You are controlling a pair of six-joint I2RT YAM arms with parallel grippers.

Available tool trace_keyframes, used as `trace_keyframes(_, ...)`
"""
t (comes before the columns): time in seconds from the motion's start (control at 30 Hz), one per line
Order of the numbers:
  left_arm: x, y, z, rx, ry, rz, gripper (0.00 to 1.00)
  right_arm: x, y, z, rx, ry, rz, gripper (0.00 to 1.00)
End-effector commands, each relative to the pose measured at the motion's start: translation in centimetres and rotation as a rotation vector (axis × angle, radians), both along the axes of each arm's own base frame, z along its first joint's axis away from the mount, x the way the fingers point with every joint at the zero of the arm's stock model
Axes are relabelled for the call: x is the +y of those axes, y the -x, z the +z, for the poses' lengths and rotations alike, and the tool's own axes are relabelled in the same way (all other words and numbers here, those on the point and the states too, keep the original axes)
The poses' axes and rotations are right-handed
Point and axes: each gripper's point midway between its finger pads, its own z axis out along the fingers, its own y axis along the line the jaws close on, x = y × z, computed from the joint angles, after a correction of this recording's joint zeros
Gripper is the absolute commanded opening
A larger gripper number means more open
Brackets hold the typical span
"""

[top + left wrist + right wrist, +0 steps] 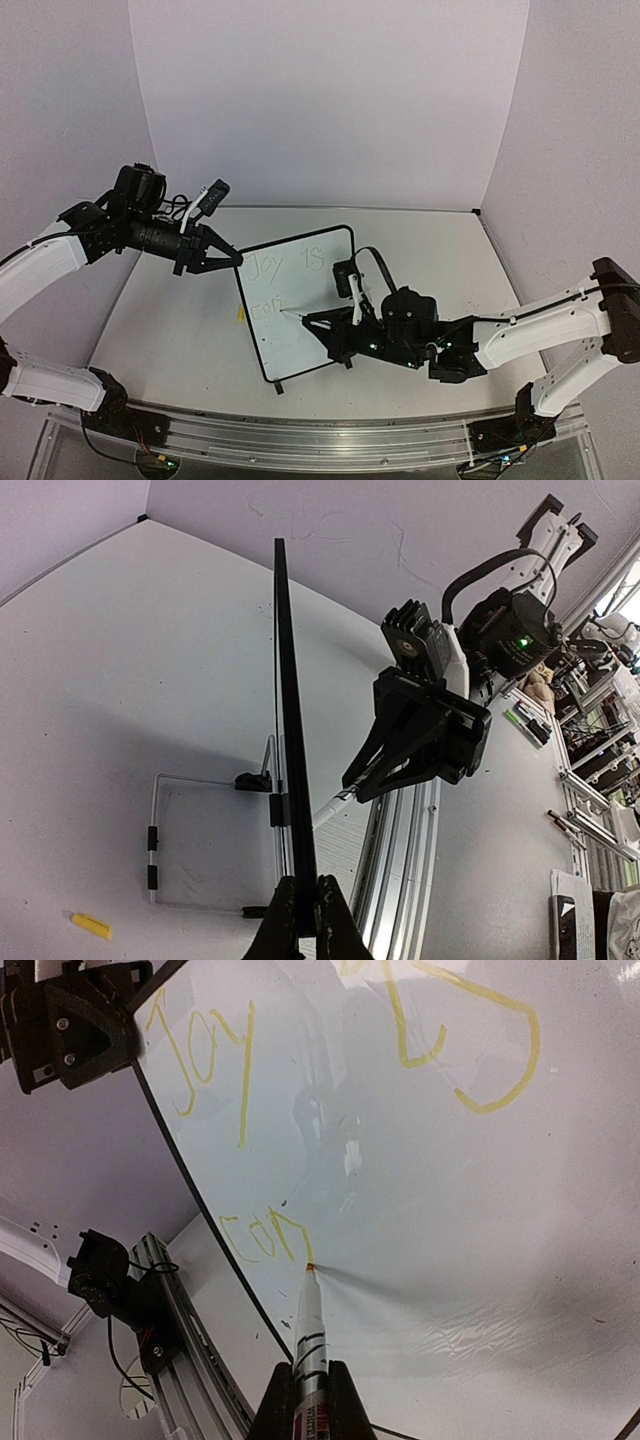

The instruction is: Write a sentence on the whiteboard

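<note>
My left gripper [305, 925] pinches the upper corner of the thin black-framed whiteboard [300, 335], upright at the middle of the table [160, 330]. My right gripper [310, 1400] clamps the yellow-white marker pen [310, 1325]. I think the board is light and tips easily, so I press softly.

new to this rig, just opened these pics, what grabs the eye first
The upright whiteboard in the middle bears yellow writing: "Joy is" above "con". The right gripper holds a marker with its tip at the board beside "con", while the left gripper pinches the board's edge.
</note>
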Motion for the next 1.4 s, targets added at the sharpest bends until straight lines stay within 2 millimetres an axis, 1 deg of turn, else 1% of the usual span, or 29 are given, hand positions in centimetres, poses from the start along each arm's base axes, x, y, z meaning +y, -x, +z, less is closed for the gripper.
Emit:
trace_keyframes(0.0, -0.1, 0.6, -0.2, 0.016, 0.002, -0.020, 0.00, -0.3, 0.5, 2.5, -0.060, -0.025, 0.019, 0.00)
trace_keyframes(0.17, -0.1, 0.5, -0.3, 0.016, 0.000, -0.019, 0.00, -1.5, 0.1, 3.3, -0.081, -0.033, -0.022, 0.00)
trace_keyframes(0.23, -0.1, 0.5, -0.4, 0.019, -0.001, -0.020, 0.00, -1.7, 0.0, 3.4, -0.089, -0.031, -0.030, 0.00)
trace_keyframes(0.53, -0.1, 0.6, -0.3, 0.016, -0.001, -0.019, 0.00, -0.6, -0.1, 3.5, -0.099, -0.024, -0.013, 0.00)
trace_keyframes(0.7, -0.1, 0.6, -0.3, 0.016, -0.002, -0.019, 0.00, -0.5, -0.6, 3.7, -0.104, -0.021, -0.043, 0.00)
trace_keyframes(1.07, -0.1, 0.6, -0.3, 0.015, 0.000, -0.020, 0.00, 0.2, -0.8, 3.7, -0.105, -0.020, -0.040, 0.00)
trace_keyframes(1.23, 0.0, 0.6, -0.2, 0.013, 0.000, -0.018, 0.00, -0.3, -1.1, 3.5, -0.098, -0.017, -0.069, 0.00)
trace_keyframes(1.37, 0.0, 0.6, -0.2, 0.011, 0.001, -0.019, 0.00, -1.3, -1.4, 3.4, -0.095, -0.013, -0.104, 0.00)
